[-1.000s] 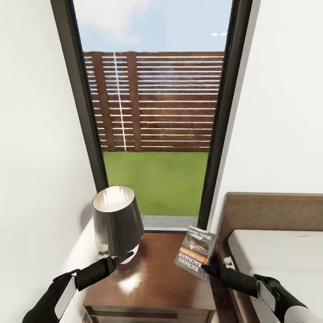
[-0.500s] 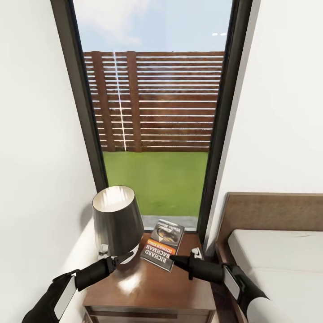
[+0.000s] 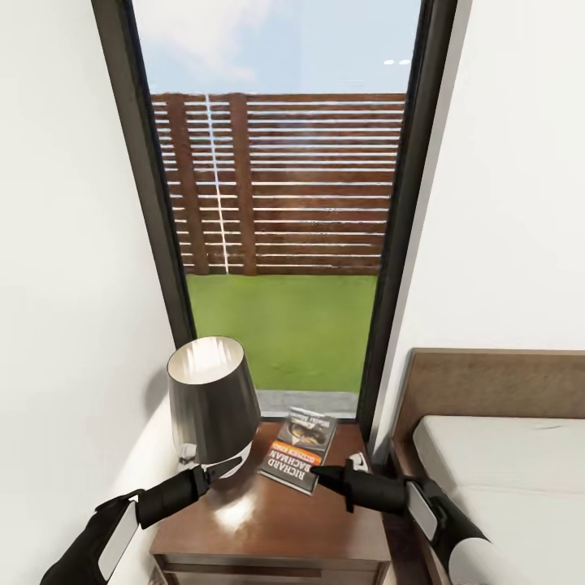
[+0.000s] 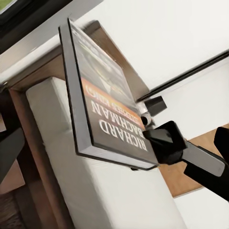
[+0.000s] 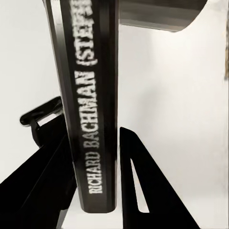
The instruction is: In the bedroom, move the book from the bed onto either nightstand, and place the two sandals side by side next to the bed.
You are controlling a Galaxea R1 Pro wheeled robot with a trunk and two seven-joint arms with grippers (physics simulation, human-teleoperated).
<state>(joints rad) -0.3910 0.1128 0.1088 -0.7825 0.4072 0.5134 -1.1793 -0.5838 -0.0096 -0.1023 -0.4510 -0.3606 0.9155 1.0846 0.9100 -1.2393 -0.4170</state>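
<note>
— What's the right end effector (image 3: 318,474) doing?
— Pinching the book (image 3: 299,448) by its near edge, fingers either side of the spine.
— And the book is where?
— In the air above the nightstand (image 3: 276,520), beside the lamp (image 3: 213,400); left end effector (image 3: 231,465), grip unclear, hovers by that lamp

The book (image 3: 299,449) was dark with white lettering and an orange band; the nightstand (image 3: 268,520) glossy brown; the lampshade (image 3: 211,398) dark grey.
</note>
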